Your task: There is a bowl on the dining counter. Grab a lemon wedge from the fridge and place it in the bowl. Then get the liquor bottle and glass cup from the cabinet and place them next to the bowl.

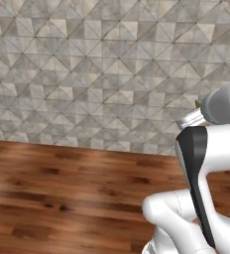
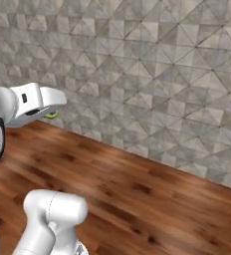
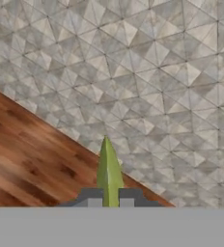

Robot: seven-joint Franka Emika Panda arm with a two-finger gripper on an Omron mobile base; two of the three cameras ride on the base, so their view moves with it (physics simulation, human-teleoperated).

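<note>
Gripper (image 3: 110,202) fingers pinching thin yellow-green lemon wedge (image 3: 108,169), pointed tip up, above wood floor (image 3: 32,159)

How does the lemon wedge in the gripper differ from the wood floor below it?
The lemon wedge is yellow-green; the floor is reddish-brown wood grain.
The wedge is a thin, pointed sliver standing up between the gripper tips; the floor is a broad flat surface lying level.
The wedge is clamped and lifted off any surface; the floor meets the grey tiled wall.
They share nothing plain in look.
</note>
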